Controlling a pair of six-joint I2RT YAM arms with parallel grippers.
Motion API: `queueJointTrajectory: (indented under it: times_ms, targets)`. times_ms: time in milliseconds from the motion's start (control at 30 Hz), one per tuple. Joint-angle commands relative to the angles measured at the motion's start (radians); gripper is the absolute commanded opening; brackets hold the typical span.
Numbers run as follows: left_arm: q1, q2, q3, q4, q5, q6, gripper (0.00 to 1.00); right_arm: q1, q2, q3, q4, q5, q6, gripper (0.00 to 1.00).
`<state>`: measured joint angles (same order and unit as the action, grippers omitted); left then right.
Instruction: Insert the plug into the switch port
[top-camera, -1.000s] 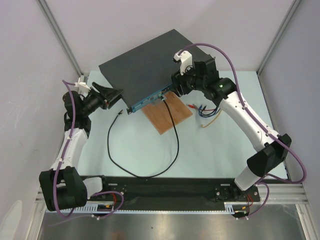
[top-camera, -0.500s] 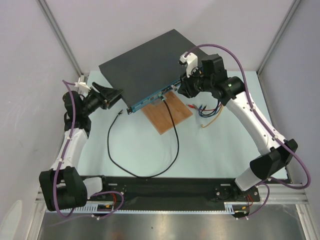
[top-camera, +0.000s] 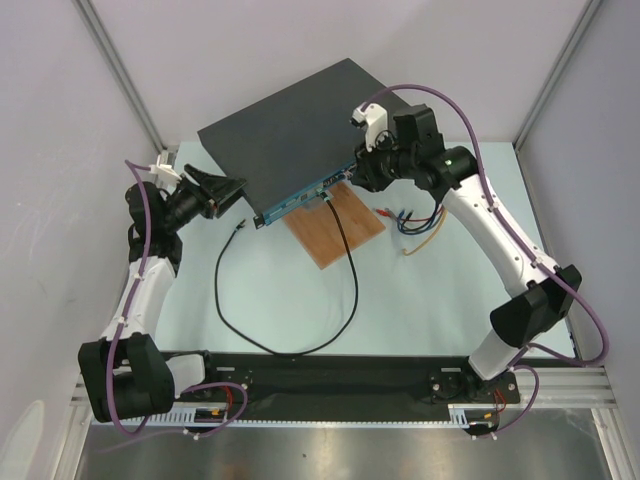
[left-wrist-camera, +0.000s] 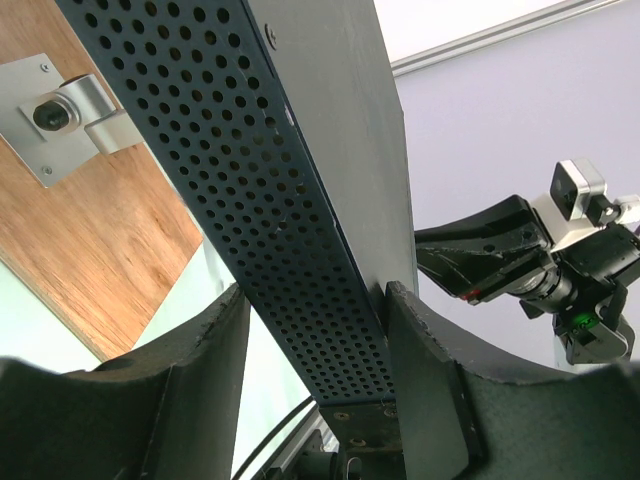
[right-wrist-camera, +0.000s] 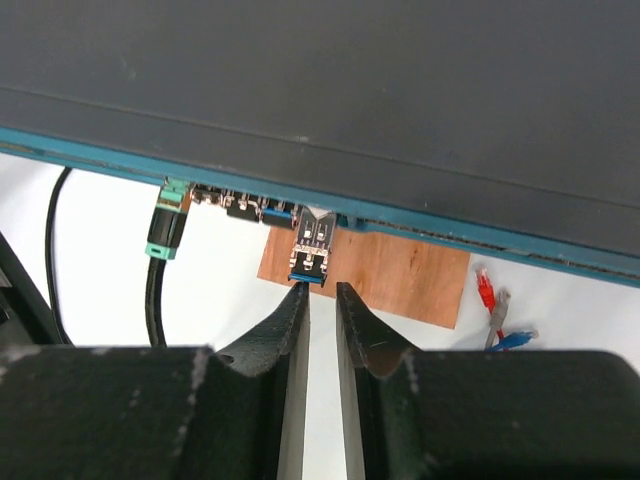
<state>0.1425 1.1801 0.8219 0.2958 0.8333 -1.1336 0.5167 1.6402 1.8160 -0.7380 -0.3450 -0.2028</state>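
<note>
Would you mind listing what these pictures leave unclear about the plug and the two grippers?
- Plug seating: the right wrist view shows it at the switch front, but the switch's overhanging edge hides how deep it sits.
- Right gripper: fingertips sit just behind the plug; contact cannot be judged.
- Left gripper: fingers straddle the switch's perforated side; the fingertips are in view, pressed against it, so contact is clear.
- Port rows: too small in the top view.

Left gripper (left-wrist-camera: 315, 400) jaws parted wide, right gripper (right-wrist-camera: 320, 300) jaws nearly together, both arms outstretched

Bright even light; soft shadows; wrist foregrounds blurred.
</note>
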Motion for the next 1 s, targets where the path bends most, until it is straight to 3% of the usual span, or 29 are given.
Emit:
queueJointTrajectory:
  times_ms: [0, 633, 967]
  targets:
    - [-0.058, 0.021, 0.043, 0.059, -0.008, 0.066, 0.00, -0.003, 0.012, 0.063, 0.045, 0.014, 0.025, 0.19]
    - [-0.057, 0.021, 0.040, 0.046, -0.002, 0.084, 0.00, 0.016, 0.118, 0.172, 0.084, 0.027, 0.078, 0.15]
    - [-0.058, 0.024, 0.037, 0.048, -0.002, 0.084, 0.01, 0.040, 0.049, -0.039, 0.328, 0.093, 0.128, 0.14]
